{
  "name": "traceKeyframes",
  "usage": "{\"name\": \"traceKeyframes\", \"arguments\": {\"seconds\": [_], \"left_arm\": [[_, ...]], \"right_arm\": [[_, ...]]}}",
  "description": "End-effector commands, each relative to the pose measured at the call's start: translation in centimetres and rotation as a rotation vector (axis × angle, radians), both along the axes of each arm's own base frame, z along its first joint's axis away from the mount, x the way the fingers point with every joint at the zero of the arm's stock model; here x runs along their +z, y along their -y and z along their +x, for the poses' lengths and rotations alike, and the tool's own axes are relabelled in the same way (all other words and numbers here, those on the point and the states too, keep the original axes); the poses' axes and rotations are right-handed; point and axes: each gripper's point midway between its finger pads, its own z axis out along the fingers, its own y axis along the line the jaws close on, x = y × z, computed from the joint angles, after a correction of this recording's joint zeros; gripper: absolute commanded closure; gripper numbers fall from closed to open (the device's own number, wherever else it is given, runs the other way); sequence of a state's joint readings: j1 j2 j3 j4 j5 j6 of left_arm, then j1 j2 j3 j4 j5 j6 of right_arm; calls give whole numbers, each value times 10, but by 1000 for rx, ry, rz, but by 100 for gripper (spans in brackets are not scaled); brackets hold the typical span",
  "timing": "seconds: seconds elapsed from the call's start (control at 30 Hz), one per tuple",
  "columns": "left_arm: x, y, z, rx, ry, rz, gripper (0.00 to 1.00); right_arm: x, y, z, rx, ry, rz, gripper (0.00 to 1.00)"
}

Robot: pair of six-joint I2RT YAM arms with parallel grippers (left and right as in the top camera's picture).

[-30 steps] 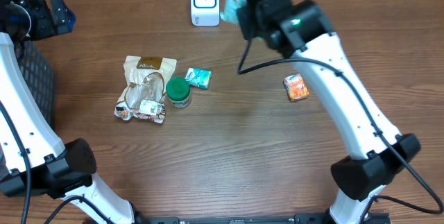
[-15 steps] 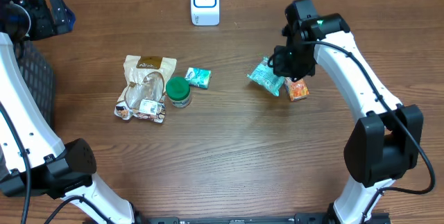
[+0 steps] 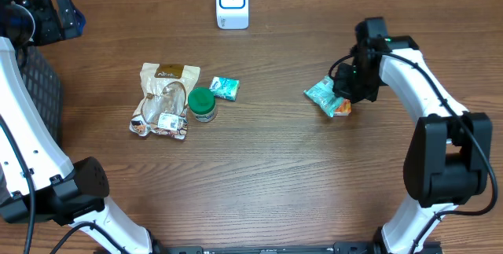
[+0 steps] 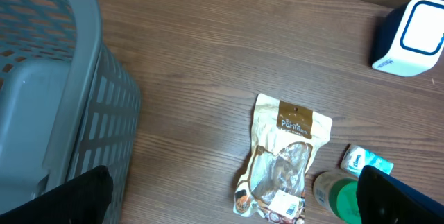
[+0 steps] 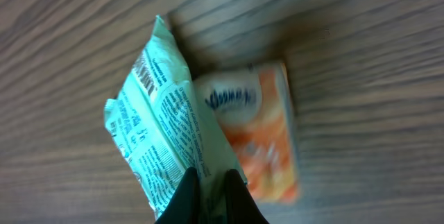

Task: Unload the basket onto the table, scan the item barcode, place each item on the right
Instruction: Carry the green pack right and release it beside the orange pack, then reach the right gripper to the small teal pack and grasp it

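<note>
Right gripper (image 5: 208, 191) was pinched tight on the green packet (image 5: 156, 134), right against the orange packet (image 5: 267, 144); left gripper (image 4: 234, 182) gaped wide, empty.

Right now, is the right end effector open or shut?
Shut: the right end effector pinches an edge of the green packet, which hides part of the orange packet.
</note>
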State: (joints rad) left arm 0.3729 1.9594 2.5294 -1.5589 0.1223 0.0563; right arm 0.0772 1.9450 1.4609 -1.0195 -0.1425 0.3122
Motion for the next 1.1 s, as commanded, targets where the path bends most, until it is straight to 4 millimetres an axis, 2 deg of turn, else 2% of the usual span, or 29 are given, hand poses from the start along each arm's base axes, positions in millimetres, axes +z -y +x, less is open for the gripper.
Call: {"name": "traceKeyframes", "arguments": {"seconds": [0.0, 0.03, 0.1, 0.17, 0.27, 0.3, 0.43, 0.47, 0.57, 0.6, 0.67, 0.77, 0.83, 0.93, 1.07], "left_arm": [[13, 4, -2, -17, 34, 20, 0], [13, 4, -3, -17, 34, 19, 0], [13, 4, -2, -17, 34, 20, 0], [13, 4, -3, -17, 34, 19, 0], [13, 4, -3, -17, 34, 19, 0], [13, 4, -3, -17, 34, 19, 0], [13, 4, -3, -17, 34, 19, 0], [13, 4, -3, -17, 34, 19, 0], [13, 4, -3, -17, 34, 19, 0], [13, 4, -3, -17, 34, 19, 0], [13, 4, -3, -17, 34, 19, 0], [13, 4, -3, -17, 34, 19, 0], [13, 4, -3, -17, 34, 19, 0], [13, 4, -3, -17, 34, 19, 0], [13, 4, -3, -17, 34, 19, 0]], "right_arm": [[-8, 27, -6, -122, -26, 14, 91], [-8, 30, -7, -131, -29, 14, 78], [-8, 42, -8, -163, -37, 14, 62], [-5, 51, -8, -185, -42, 16, 57], [17, 47, -1, -128, -21, 66, 51], [33, 45, 5, -88, 2, 76, 51], [85, 28, 25, 9, 92, 71, 50], [101, 16, 34, 35, 139, 85, 49], [118, -13, 48, 93, 220, 164, 46], [125, -35, 55, 133, 262, 238, 41], [128, -54, 60, 149, 288, 296, 17], [128, -81, 66, 142, 313, 338, 5], [125, -102, 67, 163, 320, 354, 5], [108, -139, 63, 211, 294, 353, 14], [59, -187, 56, 252, 210, 352, 19]]}}
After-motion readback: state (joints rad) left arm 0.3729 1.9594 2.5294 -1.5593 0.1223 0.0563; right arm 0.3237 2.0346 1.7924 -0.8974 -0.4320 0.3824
